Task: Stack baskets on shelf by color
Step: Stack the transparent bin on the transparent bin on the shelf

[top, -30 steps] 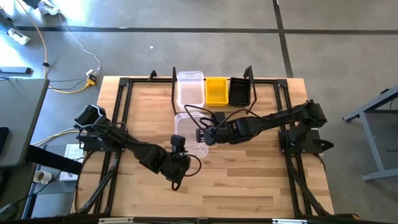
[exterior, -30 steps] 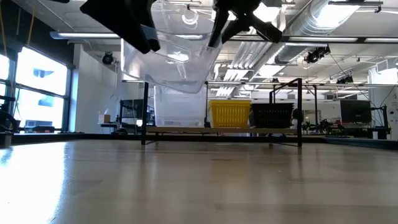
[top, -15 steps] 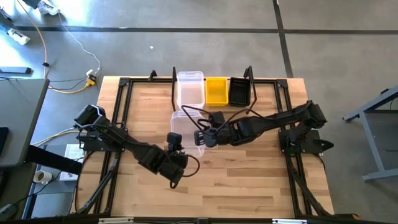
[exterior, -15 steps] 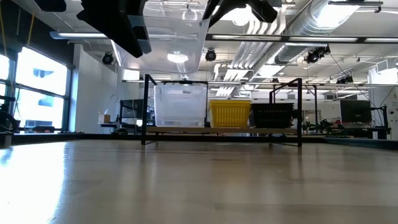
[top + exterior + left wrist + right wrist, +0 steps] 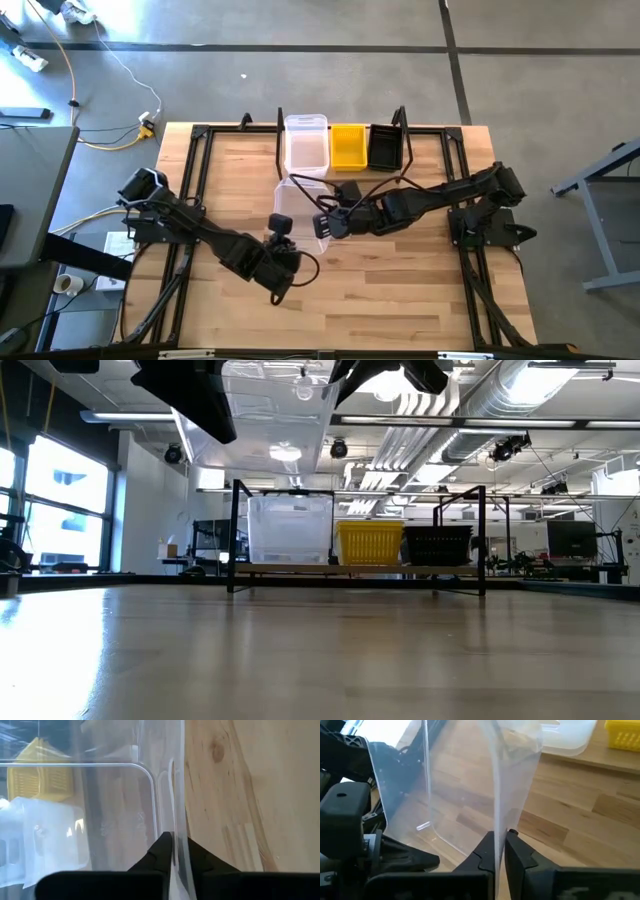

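Counter [image 5: 400,290]: we see a light wooden top with both dark arms reaching in over its middle.
Shelf [image 5: 355,569]: it stands at the counter's far edge, a light plank between upright black rod frames, with three stacks side by side on it.
Clear stack [image 5: 306,143]: we see translucent bins at the shelf's left end; how many are nested there we cannot tell.
Yellow baskets [image 5: 349,146]: they sit in the middle of the shelf, just beside the clear stack.
Black baskets [image 5: 384,147]: they sit at the shelf's right end, touching the yellow ones.
Held clear basket [image 5: 300,203]: we see it lifted above the counter, just in front of the shelf's left end, carried between the two arms; in the low view it hangs high near the top edge [image 5: 275,405].
Left hand [image 5: 175,856]: its fingers are pressed together on the held clear basket's thin wall, at the side nearer the counter's front.
Right hand [image 5: 499,851]: its fingers pinch another wall of the same basket, on the side toward the right arm.
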You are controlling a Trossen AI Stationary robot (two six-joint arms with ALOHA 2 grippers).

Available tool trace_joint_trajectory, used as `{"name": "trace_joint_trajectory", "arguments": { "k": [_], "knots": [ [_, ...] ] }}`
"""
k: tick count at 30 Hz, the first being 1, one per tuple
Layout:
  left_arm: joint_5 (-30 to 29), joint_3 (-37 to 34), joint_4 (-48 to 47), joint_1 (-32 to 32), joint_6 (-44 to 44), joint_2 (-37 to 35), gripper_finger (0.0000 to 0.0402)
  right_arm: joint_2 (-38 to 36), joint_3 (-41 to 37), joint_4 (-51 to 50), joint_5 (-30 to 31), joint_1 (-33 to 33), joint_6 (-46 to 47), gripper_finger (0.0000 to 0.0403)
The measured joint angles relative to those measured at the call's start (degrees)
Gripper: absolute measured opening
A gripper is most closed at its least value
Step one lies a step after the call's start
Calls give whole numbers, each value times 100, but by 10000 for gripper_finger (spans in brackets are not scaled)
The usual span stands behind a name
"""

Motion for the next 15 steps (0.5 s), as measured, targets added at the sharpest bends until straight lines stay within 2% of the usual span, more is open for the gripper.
{"name": "trace_joint_trajectory", "arguments": {
  "k": [4,11,15],
  "knots": [
    [137,-2,-12,1,71,-149,4,-4,10,7,170,11,-67,24],
    [576,-7,-21,89,246,-487,1,-59,21,42,259,-105,-385,114],
    [646,-7,-23,227,457,-687,1,-273,21,4,222,-217,-490,148]
  ]
}}
